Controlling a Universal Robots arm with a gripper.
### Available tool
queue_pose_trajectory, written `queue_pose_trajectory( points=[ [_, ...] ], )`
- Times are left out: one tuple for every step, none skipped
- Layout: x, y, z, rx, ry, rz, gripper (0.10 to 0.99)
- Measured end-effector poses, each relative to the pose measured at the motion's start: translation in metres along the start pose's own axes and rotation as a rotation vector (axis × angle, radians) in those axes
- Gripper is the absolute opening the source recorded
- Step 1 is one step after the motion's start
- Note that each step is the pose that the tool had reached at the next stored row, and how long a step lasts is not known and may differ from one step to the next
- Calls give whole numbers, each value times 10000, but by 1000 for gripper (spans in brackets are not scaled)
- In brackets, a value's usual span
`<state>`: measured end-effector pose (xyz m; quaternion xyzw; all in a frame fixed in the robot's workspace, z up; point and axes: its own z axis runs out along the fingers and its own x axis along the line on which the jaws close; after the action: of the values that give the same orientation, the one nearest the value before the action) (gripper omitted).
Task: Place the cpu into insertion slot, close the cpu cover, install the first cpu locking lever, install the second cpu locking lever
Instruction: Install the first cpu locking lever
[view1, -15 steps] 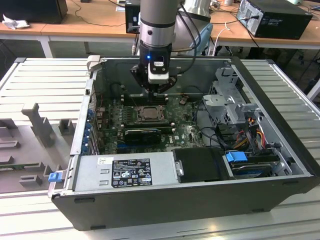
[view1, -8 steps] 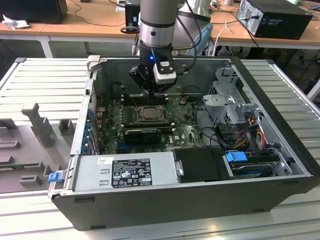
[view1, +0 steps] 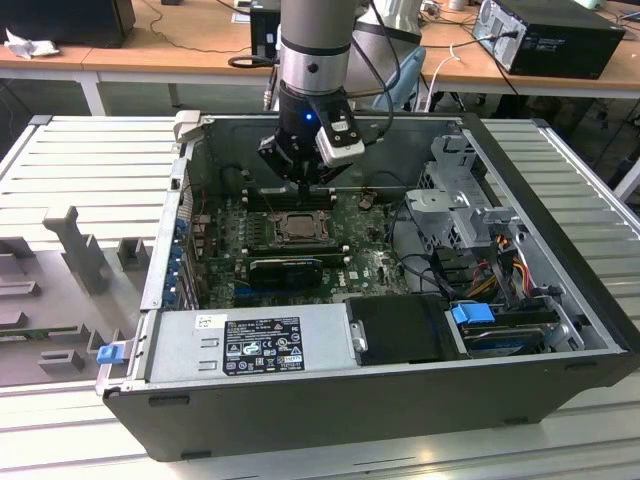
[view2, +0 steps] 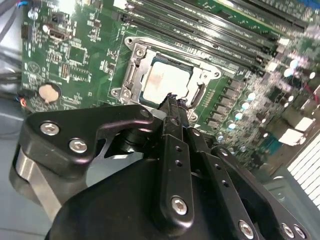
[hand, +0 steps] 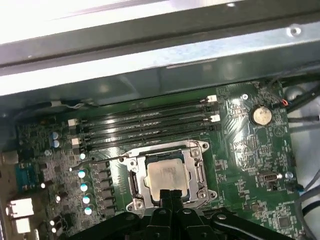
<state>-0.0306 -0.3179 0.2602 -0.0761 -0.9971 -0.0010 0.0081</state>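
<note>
Two black metal fingers of the gripper (hand: 170, 194) are seen pressed together in both wrist views, with nothing pinched between them. The tips are parked at the near edge of the socket, and whether anything is actually touched can't be told.

Right past the tips, the small flat square cpu with the pale grey metal top (hand: 167, 174) is seated in its socket on the green motherboard (hand: 240, 150). It's framed by the thin silvery-dark metal cpu cover (hand: 199, 170), which is laid flat around it so the chip is shown through the open centre.

Further back, a row of long black memory slots (hand: 150, 122) is lined up side by side, and a round silver coin battery (hand: 261, 115) is spotted off to one side. Beyond that, the grey metal wall of the open computer case (hand: 150, 65) is seen. In the exterior view, the gripper is positioned inside the case, right over the socket.
</note>
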Motion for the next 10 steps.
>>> queue_pose_trajectory(
  points=[
    [0, 0, 1, 2, -1, -184, 106],
    [0, 0, 2, 4, 0, -294, 106],
    [0, 0, 3, 7, 0, -492, 106],
    [0, 0, 4, 11, 0, -697, 106],
    [0, 0, 5, 14, 0, -908, 106],
    [0, 0, 5, 18, 1, -1097, 106],
    [0, 0, 6, 21, 1, -1317, 106],
    [0, 0, 8, 23, 0, -1523, 106],
    [0, 0, 8, 26, 1, -1657, 106],
    [6, -1, 10, 28, 1, -1807, 106]
  ],
)
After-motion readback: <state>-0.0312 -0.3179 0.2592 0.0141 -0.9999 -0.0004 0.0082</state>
